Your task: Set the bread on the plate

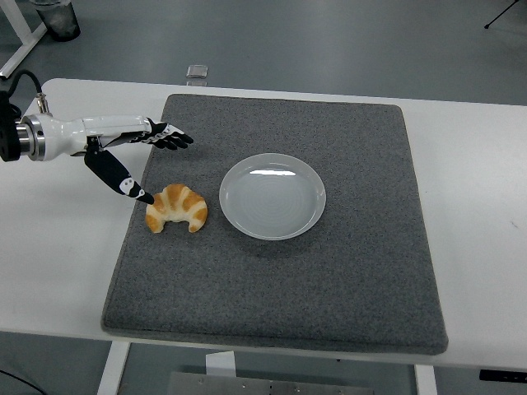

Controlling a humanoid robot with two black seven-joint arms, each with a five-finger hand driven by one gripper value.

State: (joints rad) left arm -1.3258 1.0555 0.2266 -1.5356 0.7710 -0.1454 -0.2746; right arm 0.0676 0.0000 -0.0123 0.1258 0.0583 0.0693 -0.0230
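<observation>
Reaching in from the left edge, the left hand (136, 156) hovers with its fingers (169, 138) spread wide and holding nothing; the thumb tip points down, just beside the left end of the bread (176, 208). The bread, a curved roll, lies on the grey mat (329, 280), its long axis running left to right, its two ends turned toward the near side. It sits just right of and nearer than the hand, and close to the left rim of the plate (272, 196), apart from it. The right hand is out of view, so the left alone is placed for the grasp. The plate holds nothing.
</observation>
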